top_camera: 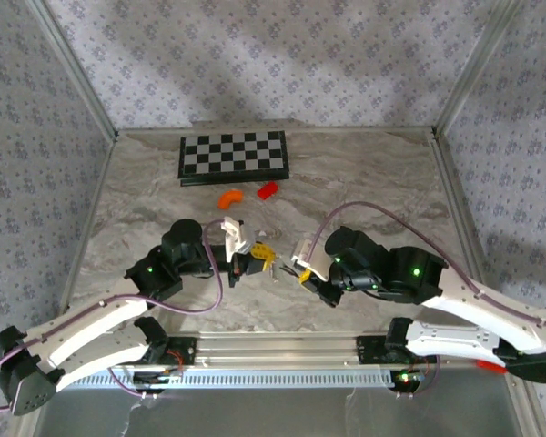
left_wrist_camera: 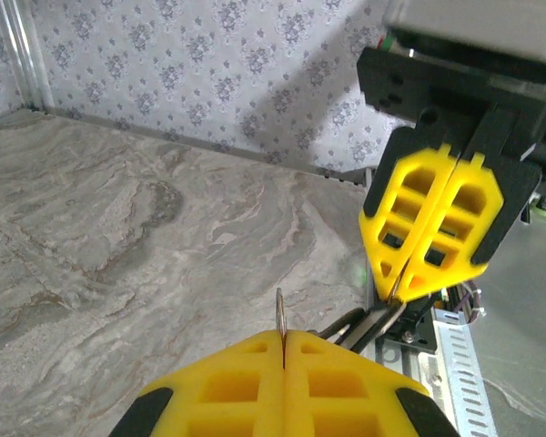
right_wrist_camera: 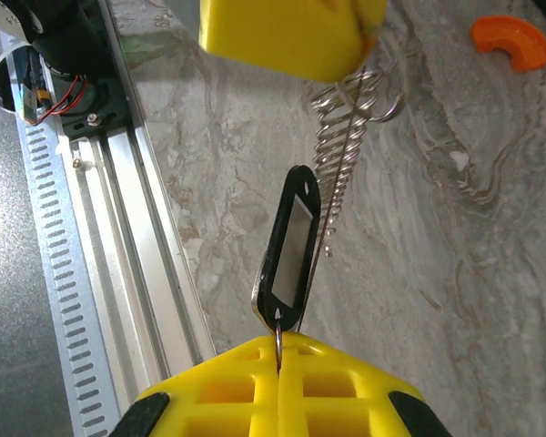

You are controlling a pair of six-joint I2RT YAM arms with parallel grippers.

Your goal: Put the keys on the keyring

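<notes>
Nothing written can be read anywhere: no words, brand marks, numbers or signs. The pale centre panel of the keys point(right_wrist_camera: 291, 246) is blank. The checkerboard point(top_camera: 234, 157), at 12 o'clock on the bench point(top_camera: 391, 182), carries plain dark and light squares with no letters or digits along its edge.
</notes>
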